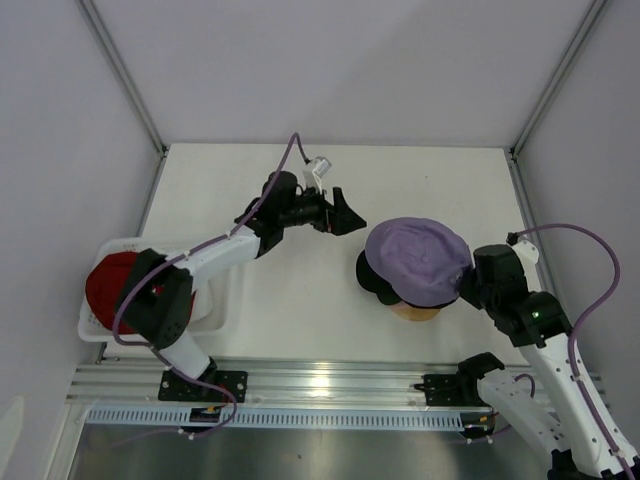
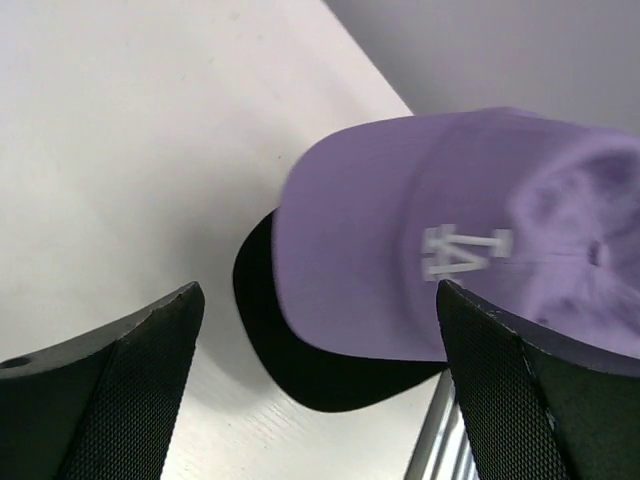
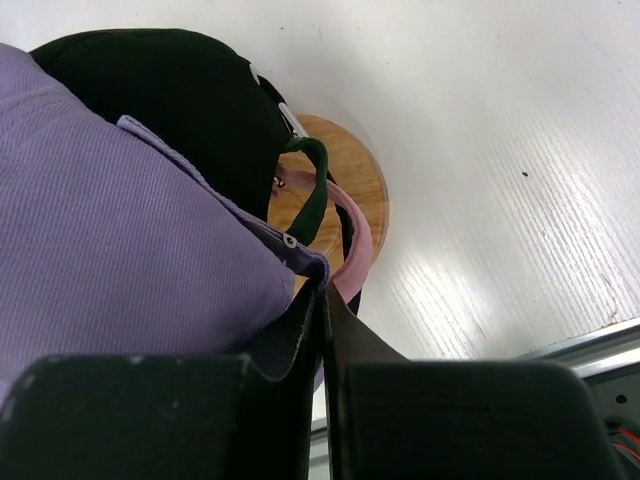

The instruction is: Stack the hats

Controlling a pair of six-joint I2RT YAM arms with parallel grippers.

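Two sites: lavender cap (image 1: 418,258) topmost on the wooden stand (image 1: 415,312), red cap (image 1: 108,285) in the basket (image 1: 226,300).
Left gripper (image 1: 354,214) spread wide, empty, just left of the lavender brim; right gripper (image 3: 322,330) pinching that cap's rear hem. Red cap beside the left base, nearest the left arm.

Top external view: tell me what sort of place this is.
Likely a robot lab test cell: a white table walled by plain panels, two arms bolted to an aluminium rail, and a lavender cap as prop.
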